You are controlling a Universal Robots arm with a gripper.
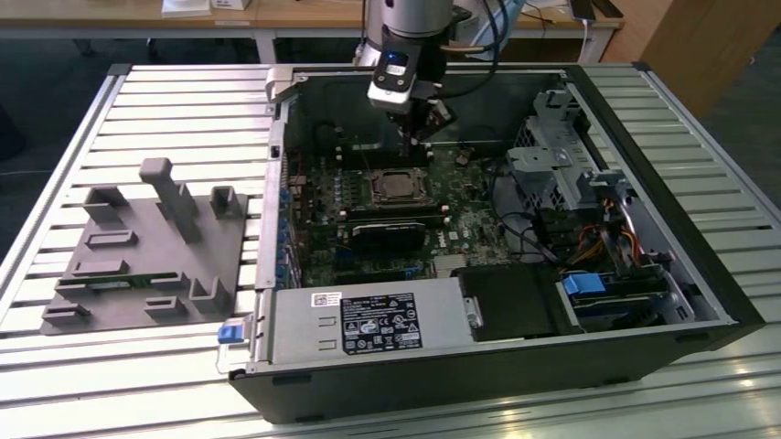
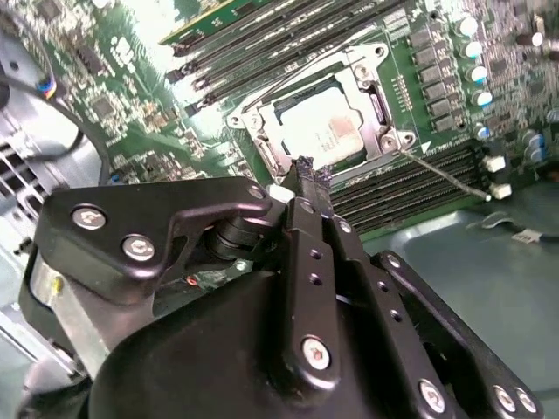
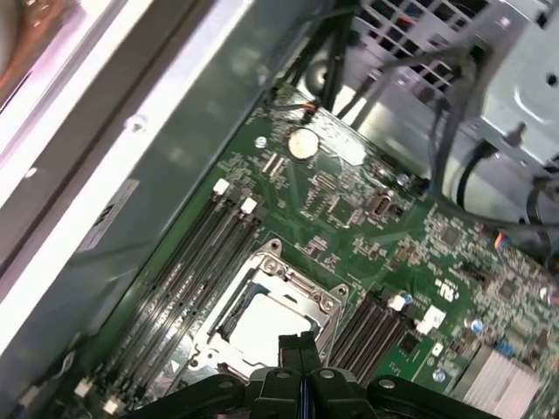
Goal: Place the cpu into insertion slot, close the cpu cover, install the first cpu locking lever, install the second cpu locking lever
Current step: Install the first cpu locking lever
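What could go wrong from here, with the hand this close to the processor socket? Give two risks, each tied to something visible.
1. The shut hand has its tips at the rim of the cpu cover, which lies over the cpu; a slip could scrape the chip.
2. A thin locking lever juts out over the memory slots, apparently unlatched; a misjudged push might bend it or miss its catch.

A silver-grey arm (image 1: 412, 16) ends in a black gripper (image 1: 416, 137), a small blue light (image 1: 390, 62) glowing on its pale wrist housing in the exterior view. In the second wrist view, matt black linkage plates (image 2: 157, 229), studded with round silver screws (image 2: 316, 351), taper to slim black fingers (image 2: 307, 199).
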